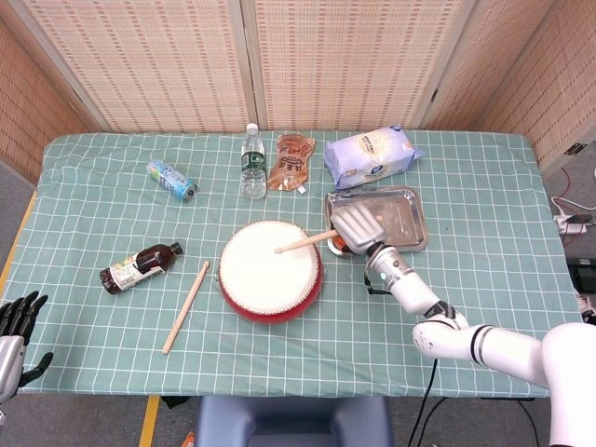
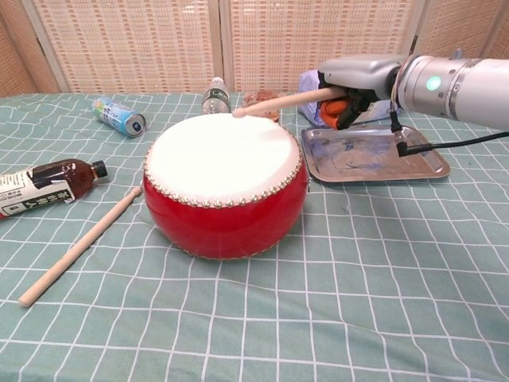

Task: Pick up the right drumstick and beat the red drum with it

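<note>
At the bench's lower-left corner, the dark left hand [image 1: 17, 317] hangs with fingers spread, holding nothing. Centre stands the round red drum [image 2: 225, 208] with its smooth white skin; above it slants the pale wooden drumstick [image 2: 278, 102], gripped by the grey right hand [image 2: 355, 81].

- Setting: an indoor robot test station, not a home.
- Woven folding screens [image 1: 279, 60] enclose the table [image 1: 466, 279], which carries a green checked cloth.
- Yellow floor tape [image 1: 149, 421] and a cabled power strip [image 1: 573, 222] sit beside it.
</note>
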Robot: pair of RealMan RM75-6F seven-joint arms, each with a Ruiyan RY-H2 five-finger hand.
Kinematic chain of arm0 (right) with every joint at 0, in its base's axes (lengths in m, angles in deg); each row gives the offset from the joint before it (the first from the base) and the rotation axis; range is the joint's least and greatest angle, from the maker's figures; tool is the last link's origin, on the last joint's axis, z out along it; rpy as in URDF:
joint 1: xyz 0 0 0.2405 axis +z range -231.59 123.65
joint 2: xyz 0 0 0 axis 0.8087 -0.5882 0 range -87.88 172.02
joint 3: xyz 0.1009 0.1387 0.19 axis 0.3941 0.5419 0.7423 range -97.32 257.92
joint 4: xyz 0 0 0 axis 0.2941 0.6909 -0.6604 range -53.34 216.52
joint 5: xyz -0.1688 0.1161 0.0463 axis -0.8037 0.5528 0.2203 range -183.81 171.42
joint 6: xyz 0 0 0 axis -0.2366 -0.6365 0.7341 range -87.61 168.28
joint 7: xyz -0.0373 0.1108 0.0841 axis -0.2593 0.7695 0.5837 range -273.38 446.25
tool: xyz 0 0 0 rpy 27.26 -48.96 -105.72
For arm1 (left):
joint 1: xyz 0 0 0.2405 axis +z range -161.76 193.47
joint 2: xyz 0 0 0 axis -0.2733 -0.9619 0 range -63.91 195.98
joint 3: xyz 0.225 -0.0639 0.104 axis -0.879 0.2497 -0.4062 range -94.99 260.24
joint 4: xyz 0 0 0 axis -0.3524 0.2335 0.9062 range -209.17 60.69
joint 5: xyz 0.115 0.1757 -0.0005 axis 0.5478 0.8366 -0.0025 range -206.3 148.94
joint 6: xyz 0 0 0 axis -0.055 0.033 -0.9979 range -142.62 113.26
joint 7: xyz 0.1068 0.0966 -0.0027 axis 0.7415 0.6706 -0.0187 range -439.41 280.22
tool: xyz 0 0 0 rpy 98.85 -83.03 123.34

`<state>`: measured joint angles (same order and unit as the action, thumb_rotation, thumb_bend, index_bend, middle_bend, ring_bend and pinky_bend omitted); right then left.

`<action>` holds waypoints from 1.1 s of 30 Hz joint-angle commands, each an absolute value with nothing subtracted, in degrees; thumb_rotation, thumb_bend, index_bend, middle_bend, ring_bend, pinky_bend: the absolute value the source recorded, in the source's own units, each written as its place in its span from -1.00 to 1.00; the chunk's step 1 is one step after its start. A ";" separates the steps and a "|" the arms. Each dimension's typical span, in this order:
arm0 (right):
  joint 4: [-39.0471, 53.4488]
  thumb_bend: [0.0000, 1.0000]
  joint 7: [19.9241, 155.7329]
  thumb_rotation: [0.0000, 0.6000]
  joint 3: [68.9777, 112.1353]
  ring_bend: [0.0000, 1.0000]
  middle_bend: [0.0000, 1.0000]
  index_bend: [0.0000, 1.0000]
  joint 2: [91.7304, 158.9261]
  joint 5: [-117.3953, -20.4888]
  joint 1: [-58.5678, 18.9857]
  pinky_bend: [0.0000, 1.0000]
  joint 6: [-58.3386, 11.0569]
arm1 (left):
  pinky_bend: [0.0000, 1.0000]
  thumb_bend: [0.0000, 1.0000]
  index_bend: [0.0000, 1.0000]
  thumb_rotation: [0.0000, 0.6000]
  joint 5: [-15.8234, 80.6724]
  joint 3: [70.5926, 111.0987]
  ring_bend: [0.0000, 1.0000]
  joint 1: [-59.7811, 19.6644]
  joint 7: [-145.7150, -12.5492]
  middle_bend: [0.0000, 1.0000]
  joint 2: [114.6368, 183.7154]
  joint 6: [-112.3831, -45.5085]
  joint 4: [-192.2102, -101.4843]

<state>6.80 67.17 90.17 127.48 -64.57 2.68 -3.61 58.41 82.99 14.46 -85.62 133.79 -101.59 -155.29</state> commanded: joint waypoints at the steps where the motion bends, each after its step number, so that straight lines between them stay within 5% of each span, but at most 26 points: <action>1: 7.66 1.00 56.53 1.00 87.87 1.00 1.00 1.00 129.14 -59.55 4.02 1.00 -3.70 | -0.99 -0.54 -0.99 1.00 58.53 83.05 -1.00 14.43 -85.68 -1.00 133.79 -101.74 -155.28; 11: 3.40 1.00 83.73 1.00 94.55 1.00 1.00 1.00 126.86 -72.76 -1.01 1.00 -9.36 | -0.99 -0.53 -0.99 1.00 58.64 83.10 -1.00 14.37 -85.56 -1.00 133.67 -101.82 -155.50; 26: 8.52 1.00 57.91 1.00 88.53 1.00 1.00 1.00 129.96 -62.14 2.58 1.00 -3.69 | -0.99 -0.53 -0.99 1.00 58.45 83.00 -1.00 14.28 -84.93 -1.00 133.57 -101.36 -155.98; 33: 3.01 1.00 81.59 1.00 95.43 1.00 1.00 1.00 128.14 -71.68 -1.54 1.00 -8.99 | -0.99 -0.53 -0.99 1.00 58.15 83.04 -1.00 14.23 -84.67 -1.00 133.46 -101.04 -156.17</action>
